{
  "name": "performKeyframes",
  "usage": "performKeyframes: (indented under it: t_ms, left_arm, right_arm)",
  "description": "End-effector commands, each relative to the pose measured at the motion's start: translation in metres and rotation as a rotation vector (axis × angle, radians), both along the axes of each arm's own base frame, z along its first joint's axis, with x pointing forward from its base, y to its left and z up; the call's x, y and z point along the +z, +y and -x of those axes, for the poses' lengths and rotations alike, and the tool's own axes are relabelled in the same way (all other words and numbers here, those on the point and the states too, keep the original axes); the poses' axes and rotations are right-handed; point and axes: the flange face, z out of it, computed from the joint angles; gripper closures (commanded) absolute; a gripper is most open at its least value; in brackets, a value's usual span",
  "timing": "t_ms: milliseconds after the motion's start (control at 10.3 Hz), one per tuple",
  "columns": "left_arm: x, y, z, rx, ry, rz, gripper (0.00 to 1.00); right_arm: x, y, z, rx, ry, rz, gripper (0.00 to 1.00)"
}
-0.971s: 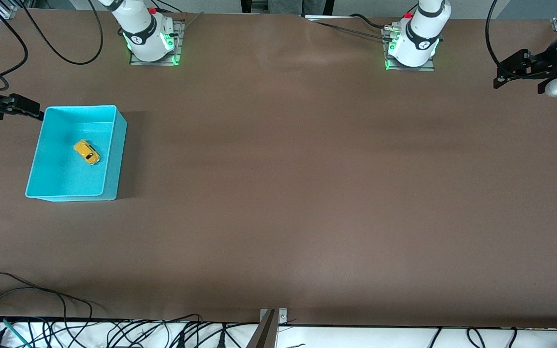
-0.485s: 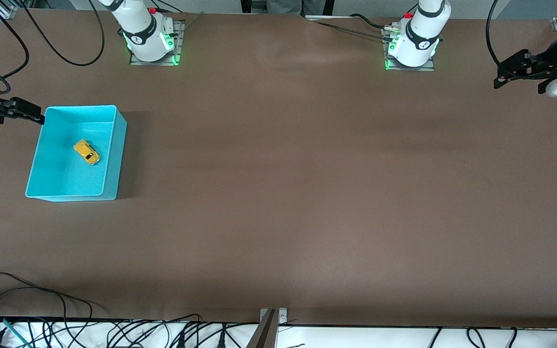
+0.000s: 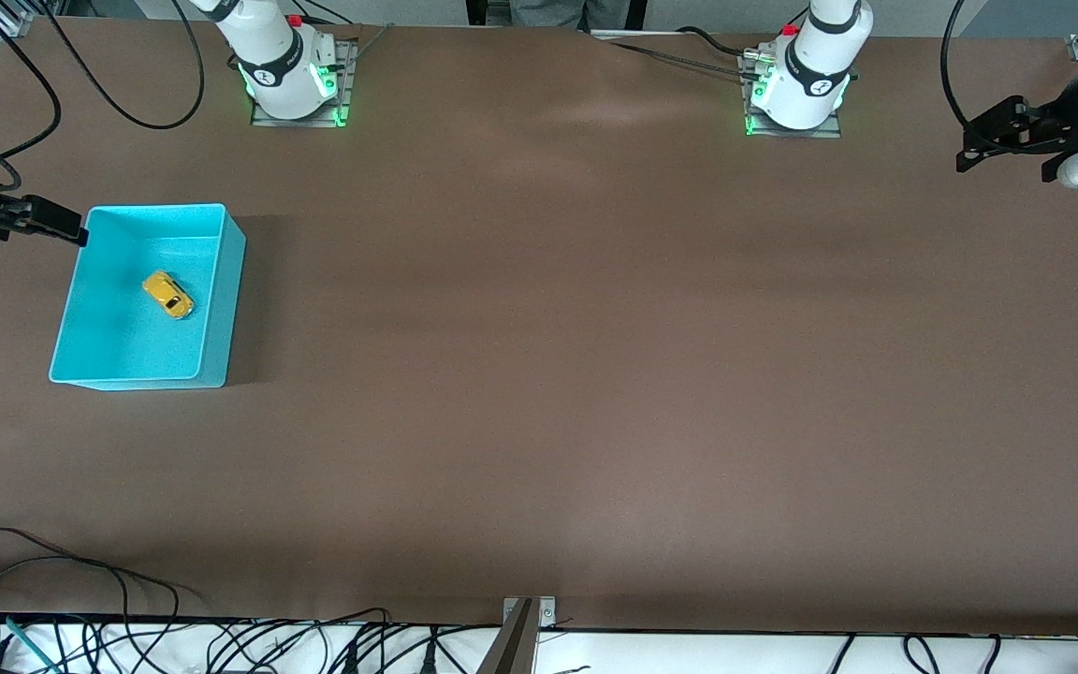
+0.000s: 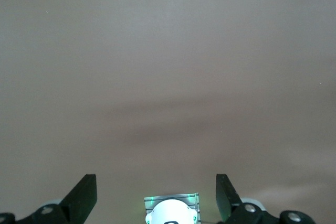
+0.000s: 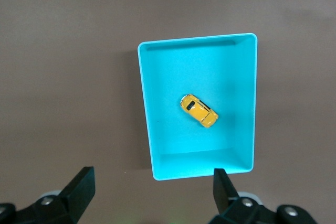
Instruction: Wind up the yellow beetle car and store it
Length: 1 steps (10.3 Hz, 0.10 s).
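The yellow beetle car (image 3: 167, 294) lies on the floor of the turquoise bin (image 3: 232, 281) near the right arm's end of the table. In the right wrist view the car (image 5: 199, 111) sits near the middle of the bin (image 5: 145, 108). My right gripper (image 3: 66, 227) is open and empty, up in the air by the bin's corner that lies toward the table's end; it also shows in the right wrist view (image 5: 153, 177). My left gripper (image 3: 974, 150) is open and empty, over the bare table at the left arm's end, where it waits (image 4: 156, 179).
The brown table top (image 3: 558, 356) stretches wide between the bin and the left arm's end. The arm bases (image 3: 291, 80) (image 3: 796, 89) stand along the robots' edge. Loose cables (image 3: 80, 580) lie along the edge nearest the front camera.
My right gripper has shifted slightly at the bin's corner. The car, the bin and the left gripper have not moved.
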Motion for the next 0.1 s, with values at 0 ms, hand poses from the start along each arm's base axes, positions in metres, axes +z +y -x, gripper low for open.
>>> performKeyframes:
  t_ms: [0]
  left_arm:
    - [0.0031,0.0005,0.0032,0.013,-0.01,0.018,0.0]
  right_arm:
    - [0.0064,-0.0004,-0.0052,-0.024,-0.01,0.01,0.0]
